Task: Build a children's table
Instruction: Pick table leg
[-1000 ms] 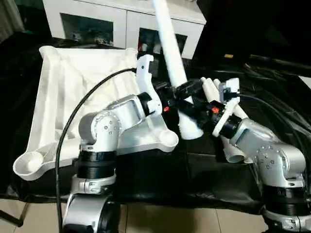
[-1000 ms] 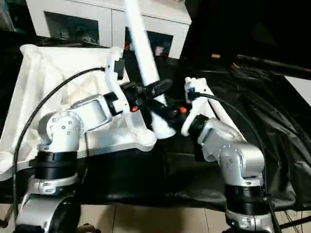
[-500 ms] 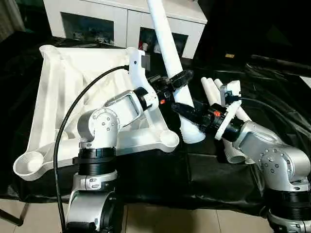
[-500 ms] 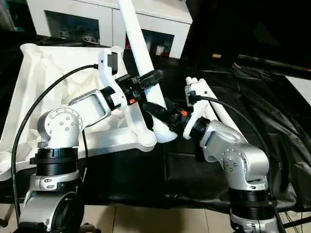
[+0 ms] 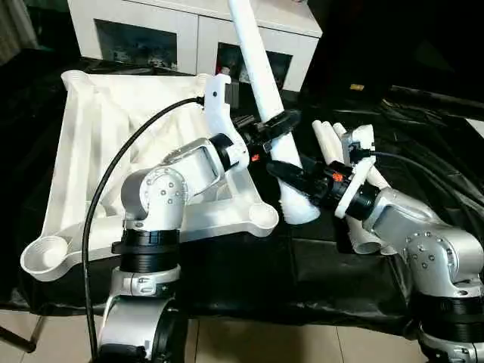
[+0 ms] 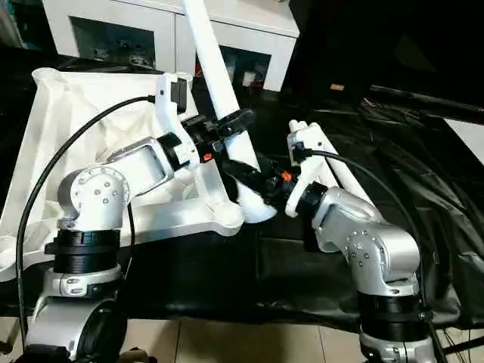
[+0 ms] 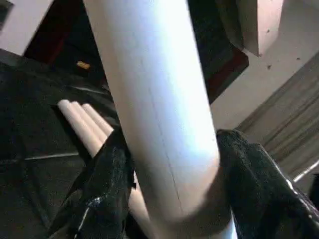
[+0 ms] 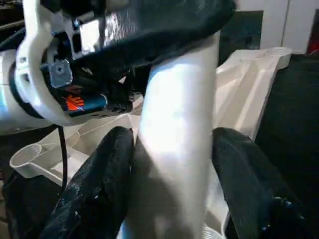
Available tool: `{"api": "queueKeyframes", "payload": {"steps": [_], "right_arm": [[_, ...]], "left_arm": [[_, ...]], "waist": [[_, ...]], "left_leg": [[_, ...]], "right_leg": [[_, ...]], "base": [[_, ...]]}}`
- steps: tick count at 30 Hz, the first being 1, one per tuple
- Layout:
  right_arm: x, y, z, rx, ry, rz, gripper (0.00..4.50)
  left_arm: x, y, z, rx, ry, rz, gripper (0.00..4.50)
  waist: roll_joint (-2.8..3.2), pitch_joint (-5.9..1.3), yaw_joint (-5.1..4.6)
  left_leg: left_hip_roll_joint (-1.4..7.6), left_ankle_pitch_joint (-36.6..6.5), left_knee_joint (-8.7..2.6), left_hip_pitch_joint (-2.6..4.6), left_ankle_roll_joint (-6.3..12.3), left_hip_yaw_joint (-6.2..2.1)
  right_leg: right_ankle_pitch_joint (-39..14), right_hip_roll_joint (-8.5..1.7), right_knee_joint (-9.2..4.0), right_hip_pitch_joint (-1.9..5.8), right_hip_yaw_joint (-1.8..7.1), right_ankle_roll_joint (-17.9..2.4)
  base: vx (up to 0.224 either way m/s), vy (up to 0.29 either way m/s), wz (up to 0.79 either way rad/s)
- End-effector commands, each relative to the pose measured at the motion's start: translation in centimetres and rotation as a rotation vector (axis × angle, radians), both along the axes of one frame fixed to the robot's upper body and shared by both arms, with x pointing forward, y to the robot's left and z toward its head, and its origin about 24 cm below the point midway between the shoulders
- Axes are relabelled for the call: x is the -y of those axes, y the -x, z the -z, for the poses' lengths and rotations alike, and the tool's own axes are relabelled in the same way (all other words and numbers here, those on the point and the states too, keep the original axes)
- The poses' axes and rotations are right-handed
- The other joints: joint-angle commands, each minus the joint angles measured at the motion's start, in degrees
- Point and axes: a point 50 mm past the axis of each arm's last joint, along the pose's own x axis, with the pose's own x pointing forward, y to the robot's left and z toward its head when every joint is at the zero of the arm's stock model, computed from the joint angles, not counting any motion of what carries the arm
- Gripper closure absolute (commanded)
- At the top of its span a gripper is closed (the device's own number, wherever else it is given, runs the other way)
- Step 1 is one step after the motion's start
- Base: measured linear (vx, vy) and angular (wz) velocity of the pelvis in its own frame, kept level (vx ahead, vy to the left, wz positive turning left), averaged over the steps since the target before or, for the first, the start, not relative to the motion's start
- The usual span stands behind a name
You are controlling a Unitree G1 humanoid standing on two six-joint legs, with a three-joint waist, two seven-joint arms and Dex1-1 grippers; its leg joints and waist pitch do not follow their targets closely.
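We hold the leg point(image 5: 261, 72) steeply tilted, left claw point(image 5: 271, 128) clamped above right claw point(image 5: 291, 175), its wide end just beside the near socket point(image 5: 261, 218).

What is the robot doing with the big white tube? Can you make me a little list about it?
held thing: white leg, tilted, wide end down near the black cloth
left gripper: fingers on both sides of the leg, higher up
right gripper: fingers on both sides of the leg, lower down
table top: upside down, ribs up, on the robot's left
nearest empty socket: beside the leg's wide end
spare legs: lying behind the right gripper
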Motion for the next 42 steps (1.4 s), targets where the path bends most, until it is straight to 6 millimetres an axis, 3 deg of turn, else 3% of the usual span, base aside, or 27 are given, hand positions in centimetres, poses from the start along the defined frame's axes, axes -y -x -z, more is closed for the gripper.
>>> {"api": "queueKeyframes", "payload": {"steps": [1, 6, 13, 17, 26, 38, 39, 42], "right_arm": [[0.7, -0.1, -1.0, 0.035, -0.009, 0.013, 1.50], [2.6, 0.3, -2.1, 0.005, -0.037, -0.028, 1.40], [3.8, 1.0, -2.2, -0.061, -0.014, -0.144, 1.40], [3.7, 1.5, -1.9, -0.090, -0.007, -0.202, 1.40], [2.8, 2.1, -1.8, -0.113, 0.027, -0.328, 1.40], [2.6, 2.2, -1.8, -0.110, 0.072, -0.403, 1.40], [2.5, 2.2, -1.8, -0.111, 0.075, -0.405, 1.69], [2.5, 2.3, -1.6, -0.116, 0.084, -0.418, 1.88]], "left_arm": [[0.8, 0.0, -1.4, 0.064, 0.004, 0.060, 2.08], [0.6, 0.4, -2.2, 0.130, 0.003, 0.210, 2.46], [1.1, 1.1, -3.7, 0.188, 0.054, 0.384, 2.65], [1.7, 1.3, -3.9, 0.203, 0.050, 0.435, 2.65], [2.8, 2.0, -3.9, 0.217, 0.041, 0.543, 2.66], [2.9, 2.5, -4.0, 0.243, 0.031, 0.611, 2.66], [2.9, 2.5, -4.0, 0.243, 0.031, 0.612, 2.66], [2.9, 2.5, -4.0, 0.244, 0.030, 0.617, 2.66]], "waist": [[0.27, -4.15, 0.11], [0.24, -4.26, 0.23], [0.17, -4.23, 0.22], [0.11, -4.18, 0.27], [-0.12, -4.27, 0.44], [-0.04, -4.25, 0.53], [-0.04, -4.29, 0.57], [-0.01, -4.26, 0.60]], "left_leg": [[2.19, -2.56, -3.61, 0.95, -0.09, -0.56], [2.10, -1.93, -3.48, 1.25, 0.22, -0.44], [2.15, -1.56, -3.39, 0.91, 0.36, -0.32], [2.27, -2.47, -3.40, 0.80, 0.37, -0.37], [2.35, -1.69, -3.28, 0.80, 0.64, -0.38], [2.40, -1.95, -3.28, 0.81, 0.60, -0.39], [2.42, -1.90, -3.27, 0.81, 0.62, -0.40], [2.43, -2.09, -3.29, 0.82, 0.52, -0.42]], "right_leg": [[-1.78, -3.07, -3.73, 3.06, 1.63, -9.36], [-1.30, -2.90, -3.53, 3.01, 1.61, -9.51], [-1.14, -3.05, -3.55, 3.28, 1.59, -10.97], [-3.09, -3.31, -3.72, 3.28, 1.57, -11.45], [-2.32, -3.41, -3.56, 3.32, 1.55, -12.35], [-2.54, -3.44, -3.55, 3.31, 1.52, -12.61], [-2.44, -3.48, -3.49, 3.36, 1.48, -12.76], [-2.84, -3.48, -3.53, 3.33, 1.45, -12.77]], "base": [[0.000, 0.000, 0.00], [0.000, 0.000, 0.00], [0.000, 0.000, 0.00], [0.000, 0.000, 0.00], [0.000, 0.000, 0.00], [0.000, 0.000, 0.00], [0.000, 0.000, 0.00], [0.000, 0.000, 0.00]]}}
